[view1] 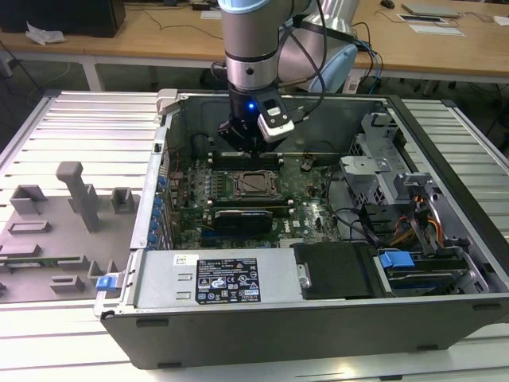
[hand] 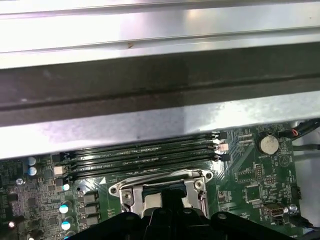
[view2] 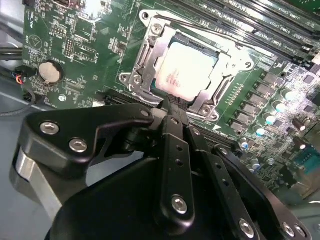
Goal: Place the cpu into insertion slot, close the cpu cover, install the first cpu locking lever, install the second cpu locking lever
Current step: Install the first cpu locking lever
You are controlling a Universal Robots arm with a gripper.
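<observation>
The hand (view2: 172, 107) has its fingers pressed together, holding nothing, tips just beside the socket's edge. The cpu (view2: 186, 72) already lies flat in the slot (view1: 256, 185), with the cover (view2: 227, 55) down around it. The chip is probably light, stiff and fragile underneath, best held by its edges. Memory slots (hand: 145, 152) run beside the socket on the board (view2: 75, 55).

Lab: open computer case (view1: 318, 318), desks (view1: 119, 36)
</observation>
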